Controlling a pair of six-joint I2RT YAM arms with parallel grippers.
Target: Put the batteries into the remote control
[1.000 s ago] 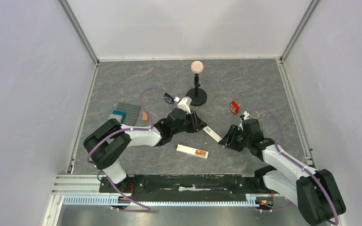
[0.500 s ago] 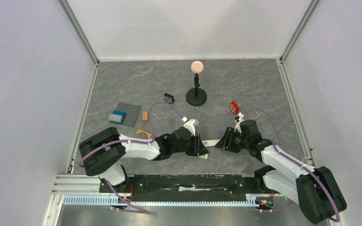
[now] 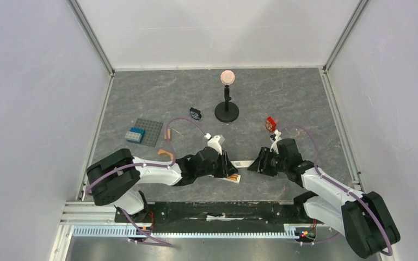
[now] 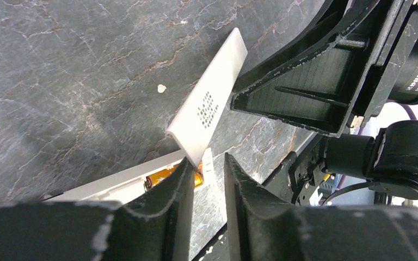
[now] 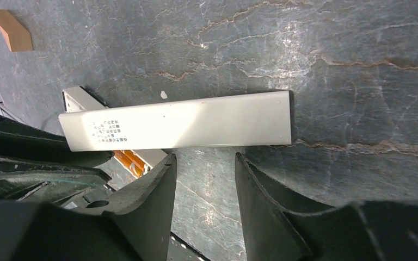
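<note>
The white remote control (image 4: 103,187) lies back-up on the table with its battery bay open. The orange batteries (image 4: 160,175) sit inside the bay and also show in the right wrist view, batteries (image 5: 126,159). A loose white cover strip (image 4: 209,106) with small print leans with one end over the bay. My left gripper (image 4: 209,182) stands over the remote's (image 3: 233,177) battery end, jaws slightly apart, nothing clamped. My right gripper (image 5: 204,168) is open just short of the cover strip (image 5: 179,125), with bare table between its fingers.
A black stand with a pink disc (image 3: 227,103) stands at the back. A small red object (image 3: 271,124) lies right of it, a small blue-black one (image 3: 195,113) left. A grey baseplate (image 3: 151,130), an orange block (image 3: 167,133) and a tan arch (image 3: 166,154) lie left.
My left gripper has swung from the middle of the table toward the near edge, onto the remote's battery end. The cover strip now overlaps the remote. My right gripper stayed almost in place.
</note>
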